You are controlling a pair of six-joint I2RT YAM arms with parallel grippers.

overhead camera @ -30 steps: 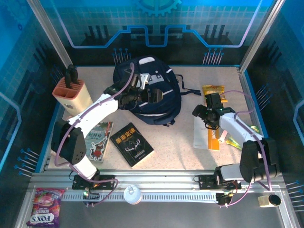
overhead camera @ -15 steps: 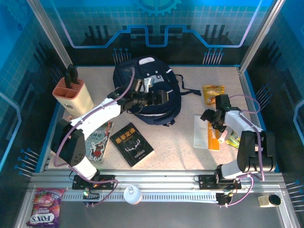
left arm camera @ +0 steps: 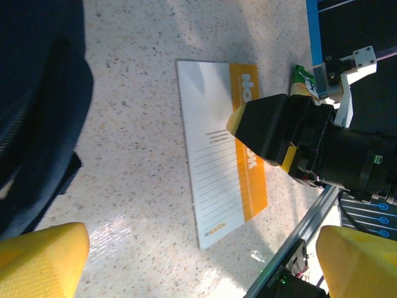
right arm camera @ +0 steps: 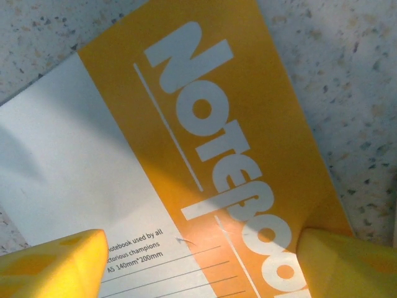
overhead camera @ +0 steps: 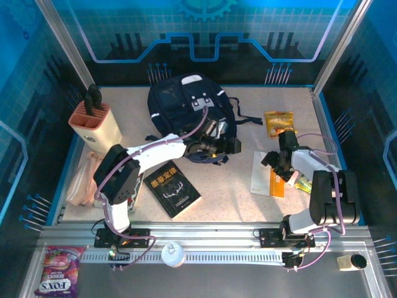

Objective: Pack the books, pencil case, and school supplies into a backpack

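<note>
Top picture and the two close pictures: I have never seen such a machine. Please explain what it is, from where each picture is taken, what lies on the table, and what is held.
These are two robot arms bolted at the near edge of a table. The top picture looks down from above and behind them. The two close pictures come from cameras on the wrists; the yellow shapes at their bottom corners are each arm's own fingers. On the table lie a navy backpack, a black book, a pink pencil case, a knife block, a yellow snack bag and an orange-and-white notebook. The left gripper is open beside the backpack, holding nothing. The right gripper is open low over the notebook, not gripping it.
</note>
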